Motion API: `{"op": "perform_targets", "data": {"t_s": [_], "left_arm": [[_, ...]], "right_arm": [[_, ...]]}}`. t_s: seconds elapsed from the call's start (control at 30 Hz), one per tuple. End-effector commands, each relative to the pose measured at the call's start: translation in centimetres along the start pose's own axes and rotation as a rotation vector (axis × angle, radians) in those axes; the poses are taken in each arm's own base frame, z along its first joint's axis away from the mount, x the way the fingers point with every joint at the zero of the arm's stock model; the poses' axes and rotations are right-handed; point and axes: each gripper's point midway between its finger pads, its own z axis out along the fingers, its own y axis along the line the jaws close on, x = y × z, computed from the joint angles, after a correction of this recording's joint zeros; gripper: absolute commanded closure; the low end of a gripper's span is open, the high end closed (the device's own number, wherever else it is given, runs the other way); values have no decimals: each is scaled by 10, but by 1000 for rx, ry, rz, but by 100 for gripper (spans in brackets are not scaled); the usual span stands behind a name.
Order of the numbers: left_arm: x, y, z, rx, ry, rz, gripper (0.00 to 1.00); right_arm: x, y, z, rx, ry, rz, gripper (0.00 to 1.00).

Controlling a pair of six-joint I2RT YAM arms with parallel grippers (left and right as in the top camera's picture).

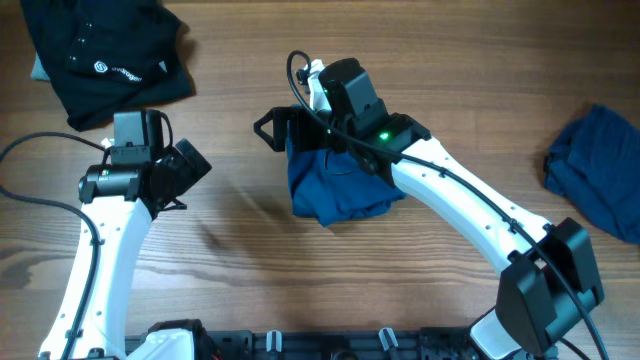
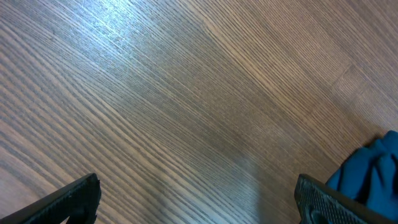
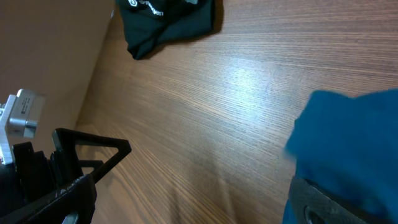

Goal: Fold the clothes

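blue shirt (image 1: pixel 340 195): bunched in a lumpy heap mid-table, not flat, no clear long axis
darker blue garment (image 1: pixel 595 170): crumpled at the table's right edge, well apart
right gripper (image 3: pixel 211 168): over the heap's far left corner, jaws spread wide, holding nothing; cloth lies against one finger's side, contact unclear
left gripper (image 2: pixel 196 186): spread wide, empty, over bare table (image 1: pixel 240 250); heap off to its right
nearer arm: the right, i'd say
black garment (image 1: pixel 105 55): far left corner, untouched

We saw even, bright light, a pale glare patch on the table (image 3: pixel 249 81), and blurred wrist-view foregrounds.
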Motion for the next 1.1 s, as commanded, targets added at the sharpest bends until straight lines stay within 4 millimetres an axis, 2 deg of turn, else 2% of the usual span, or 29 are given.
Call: {"op": "perform_targets", "data": {"t_s": [0.0, 0.2, 0.27, 0.3, 0.43, 0.57, 0.87, 1.07], "left_arm": [[3, 2, 4, -7, 16, -13, 0], [2, 2, 4, -6, 14, -13, 0], [2, 2, 4, -6, 14, -13, 0], [2, 2, 4, -6, 14, -13, 0], [2, 2, 4, -6, 14, -13, 0], [1, 1, 4, -2, 10, -14, 0], [1, -1, 4, 11, 12, -14, 0], [3, -4, 4, 25, 23, -14, 0]], "right_arm": [[-3, 0, 3, 1, -1, -17, 0], [3, 4, 5, -27, 26, 5, 0], [3, 0, 6, -8, 26, 10, 1], [4, -4, 6, 13, 23, 13, 0], [12, -43, 3, 212, 24, 47, 0], [35, -55, 4, 264, 106, 120, 0], [56, -27, 18, 242, 133, 124, 0], [60, -33, 21, 283, 122, 161, 1]]}}
